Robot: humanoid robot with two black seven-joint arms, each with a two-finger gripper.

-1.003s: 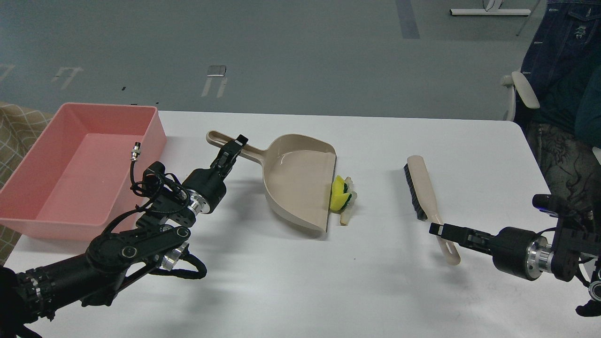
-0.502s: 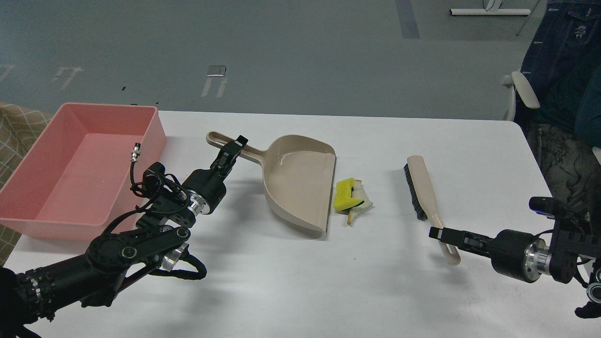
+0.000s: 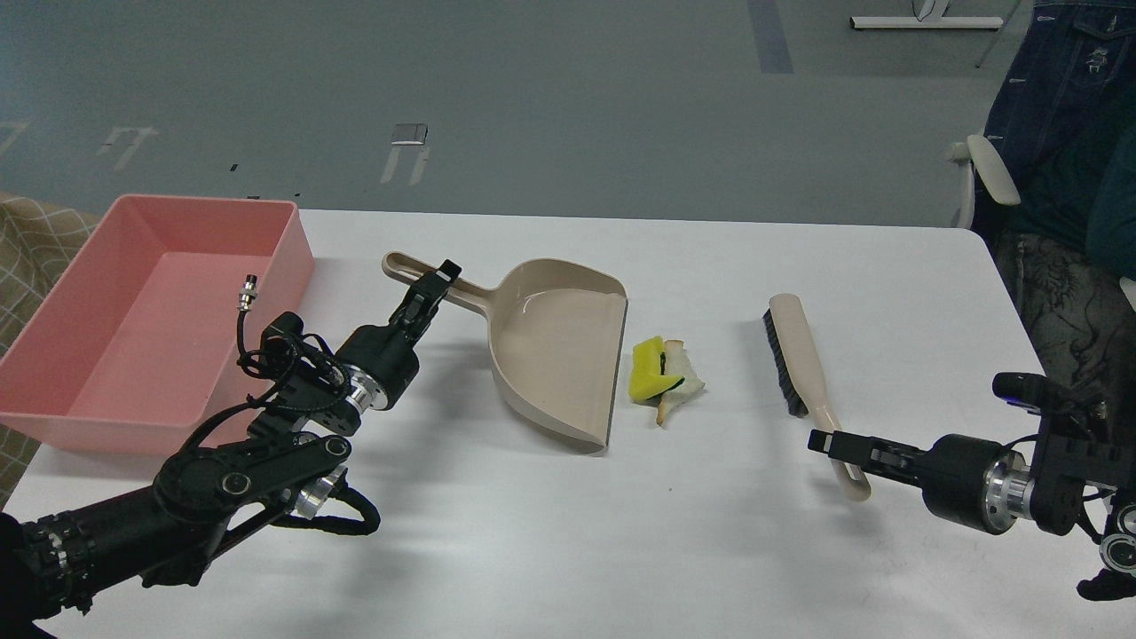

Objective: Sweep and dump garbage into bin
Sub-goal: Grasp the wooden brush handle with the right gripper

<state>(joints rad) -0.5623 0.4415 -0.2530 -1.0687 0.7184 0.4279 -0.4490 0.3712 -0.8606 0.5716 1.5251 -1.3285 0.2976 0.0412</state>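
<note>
The garbage lies on the white table: a yellow sponge scrap (image 3: 650, 373) with a dark green layer, a pale scrap against it, and a thin beige stick (image 3: 663, 411). It sits just right of the beige dustpan's (image 3: 555, 355) open lip, a small gap apart. My left gripper (image 3: 435, 282) is shut on the dustpan's handle. The salmon-pink bin (image 3: 133, 355) stands at the far left, empty. My right gripper (image 3: 830, 441) lies across the handle of the beige black-bristled brush (image 3: 797, 351), which rests flat on the table; its fingers show side-on and dark.
A person in denim on a chair (image 3: 1056, 151) is past the table's right edge. A checked cloth (image 3: 35, 240) shows behind the bin. The table's (image 3: 621, 550) front edge lies below both arms.
The garbage went from touching the dustpan's lip to lying a little to its right. My left gripper then drew the dustpan slightly left. My right gripper dipped slightly; the brush stayed put.
</note>
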